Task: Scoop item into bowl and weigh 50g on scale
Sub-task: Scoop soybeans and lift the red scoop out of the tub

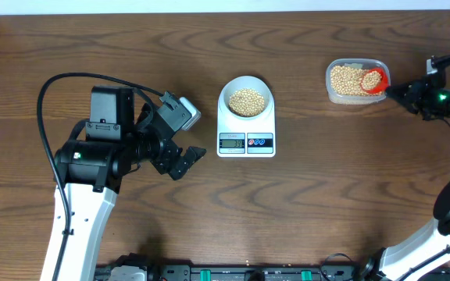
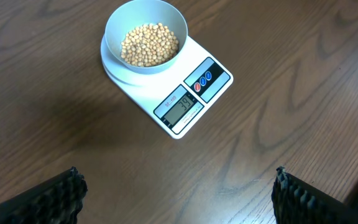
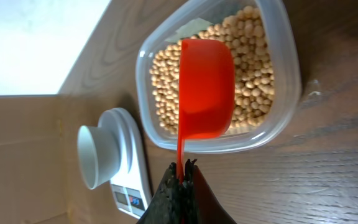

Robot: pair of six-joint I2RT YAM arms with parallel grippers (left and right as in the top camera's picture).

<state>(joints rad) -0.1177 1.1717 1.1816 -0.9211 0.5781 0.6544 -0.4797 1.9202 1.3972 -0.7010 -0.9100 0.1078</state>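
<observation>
A pale bowl (image 1: 246, 99) partly filled with tan beans (image 2: 149, 45) stands on the white scale (image 1: 246, 140), whose display is lit. At the far right a clear container (image 1: 355, 81) holds more beans (image 3: 247, 68). My right gripper (image 3: 184, 167) is shut on the thin handle of a red scoop (image 3: 205, 87), whose cup lies over the beans inside that container. My left gripper (image 2: 178, 186) hangs open above bare wood, left of the scale, with nothing between its fingers (image 2: 300, 196).
The wooden table (image 1: 326, 187) spreads around the scale. A black cable (image 1: 69, 78) loops over the left arm. The table's far edge runs just behind the container and a dark rail lines the front edge.
</observation>
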